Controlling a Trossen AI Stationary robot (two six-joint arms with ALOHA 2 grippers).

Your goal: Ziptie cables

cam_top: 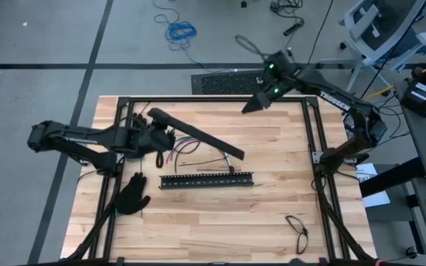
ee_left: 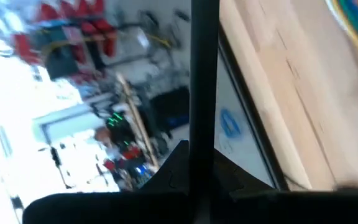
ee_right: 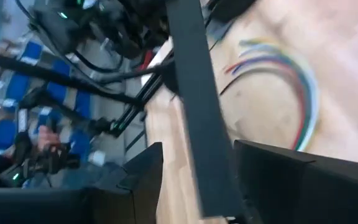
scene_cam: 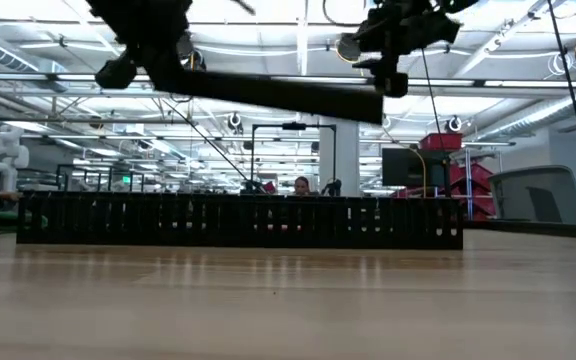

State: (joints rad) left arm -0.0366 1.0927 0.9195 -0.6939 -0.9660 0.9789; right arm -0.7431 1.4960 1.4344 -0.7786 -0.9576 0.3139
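High view: left gripper [cam_top: 156, 137] at nine o'clock on the bench [cam_top: 272, 214], clamped on a raised black bar [cam_top: 198, 133]. Right gripper [cam_top: 251, 106] at one o'clock, fingers apart, empty. Cables [cam_top: 187, 151] lay centre-left, under the bar.

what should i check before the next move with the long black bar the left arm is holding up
1. Left gripper shut on the long flat black bar: ok.
2. That bar is lifted off the wooden table: ok, the low view shows it in the air.
3. Right gripper open, at the table's far edge: ok.
4. Loose coloured wires lying on the table, ungripped: ok.
5. Second black slotted bar lying flat, apart from the wires: ok.
6. Thin dark zipties located: cannot tell.
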